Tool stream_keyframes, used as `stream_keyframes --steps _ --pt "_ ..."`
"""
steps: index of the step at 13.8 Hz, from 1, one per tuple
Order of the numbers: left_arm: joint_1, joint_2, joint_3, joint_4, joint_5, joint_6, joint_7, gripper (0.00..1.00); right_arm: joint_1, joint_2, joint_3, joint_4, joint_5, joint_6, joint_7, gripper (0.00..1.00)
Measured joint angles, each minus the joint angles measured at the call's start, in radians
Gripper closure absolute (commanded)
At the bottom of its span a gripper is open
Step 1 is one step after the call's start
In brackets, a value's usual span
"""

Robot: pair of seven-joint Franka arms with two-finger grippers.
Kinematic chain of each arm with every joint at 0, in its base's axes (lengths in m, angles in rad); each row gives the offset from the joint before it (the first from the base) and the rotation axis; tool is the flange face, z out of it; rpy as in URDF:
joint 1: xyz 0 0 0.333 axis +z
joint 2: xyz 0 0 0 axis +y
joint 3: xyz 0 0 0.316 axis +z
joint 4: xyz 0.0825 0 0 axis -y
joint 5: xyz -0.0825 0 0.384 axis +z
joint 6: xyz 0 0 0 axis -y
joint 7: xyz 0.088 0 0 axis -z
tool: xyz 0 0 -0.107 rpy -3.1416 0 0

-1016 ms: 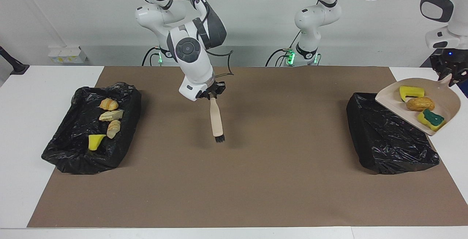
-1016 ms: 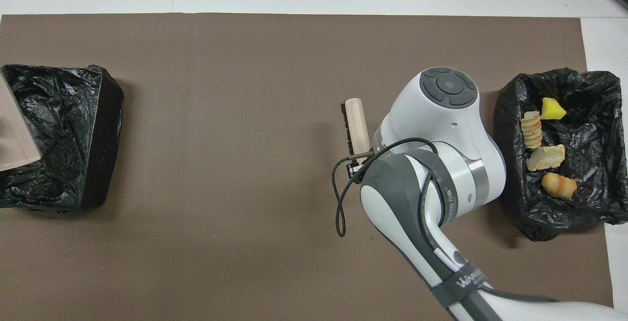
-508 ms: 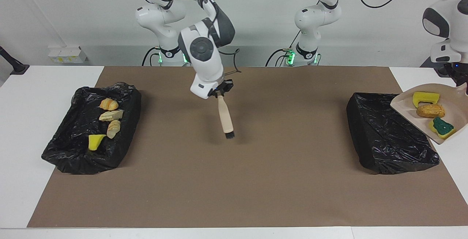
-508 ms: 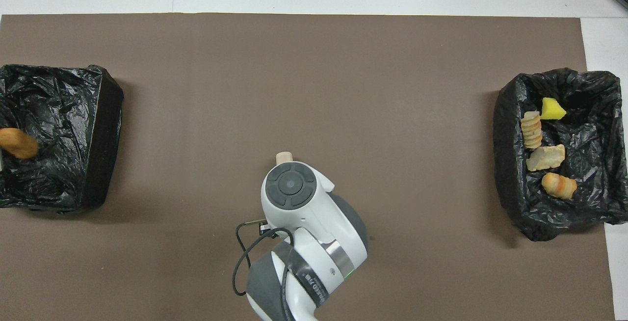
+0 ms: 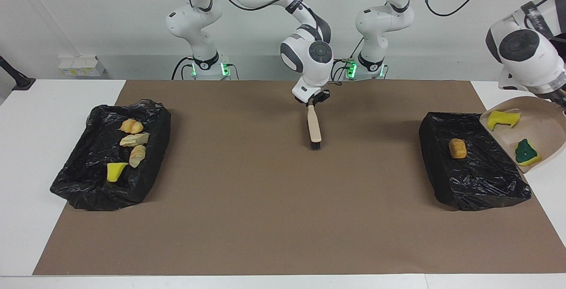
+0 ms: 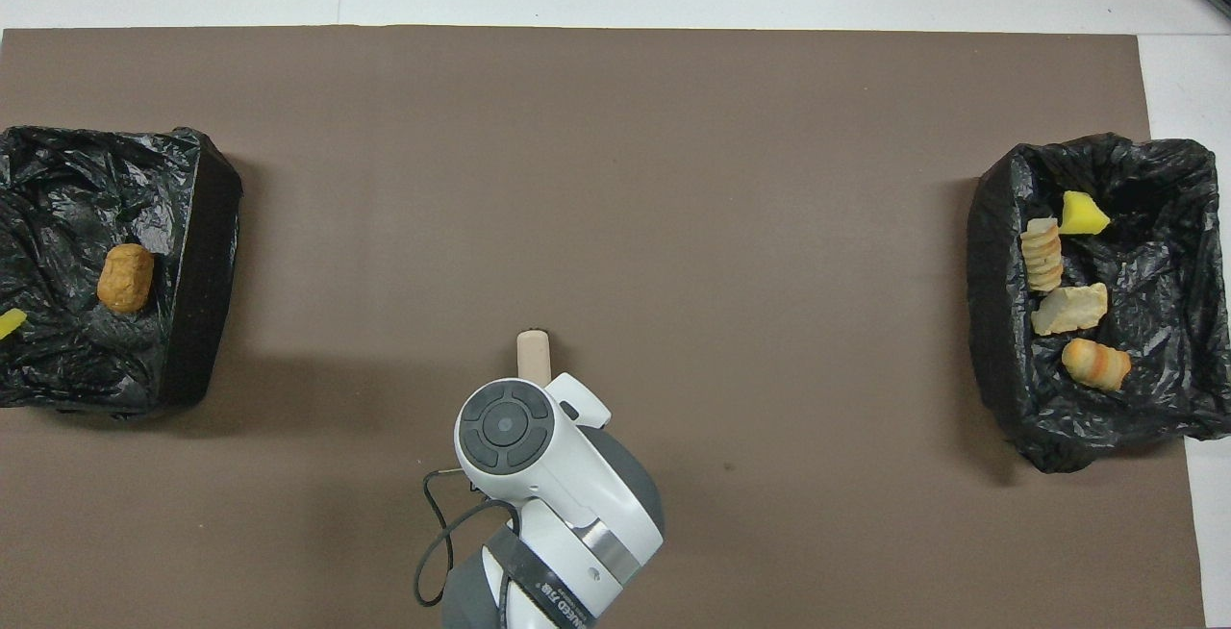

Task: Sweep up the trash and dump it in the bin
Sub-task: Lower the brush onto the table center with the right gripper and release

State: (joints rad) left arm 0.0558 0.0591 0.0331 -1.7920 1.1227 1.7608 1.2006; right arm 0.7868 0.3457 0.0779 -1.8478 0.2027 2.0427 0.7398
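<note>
A: Two grippers: status?
B: Right gripper [image 5: 316, 102] clasps beige wooden brush [image 5: 314, 127] mid-mat; left gripper is closed on the dustpan. Brown potato-like lump [image 5: 457, 148] lies inside black bag-lined bin [image 5: 477, 178], left arm's end

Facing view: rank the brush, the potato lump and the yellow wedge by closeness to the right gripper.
From the right gripper, over the mat's middle:
1. Brush, directly at the gripper.
2. Potato lump, in the bin at the left arm's end.
3. Yellow wedge, in the bin at the right arm's end.
</note>
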Motion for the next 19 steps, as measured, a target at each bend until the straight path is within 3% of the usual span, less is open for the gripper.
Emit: stream_keyframes --steps 8,15,19 --pt "-0.093 -0.012 -0.007 0.002 0.196 -0.163 -0.056 1.00 -0.077 -0.032 -0.017 0.101 -0.014 -0.096 -0.018 0.00" --pt "-0.141 -0.019 -0.012 0.005 0.225 -0.188 -0.057 1.00 -0.270 -0.143 -0.021 0.122 -0.021 -0.204 -0.284 0.00" --pt "-0.141 -0.019 -0.015 0.021 0.225 -0.183 -0.057 1.00 -0.395 -0.153 -0.023 0.200 -0.050 -0.280 -0.456 0.00"
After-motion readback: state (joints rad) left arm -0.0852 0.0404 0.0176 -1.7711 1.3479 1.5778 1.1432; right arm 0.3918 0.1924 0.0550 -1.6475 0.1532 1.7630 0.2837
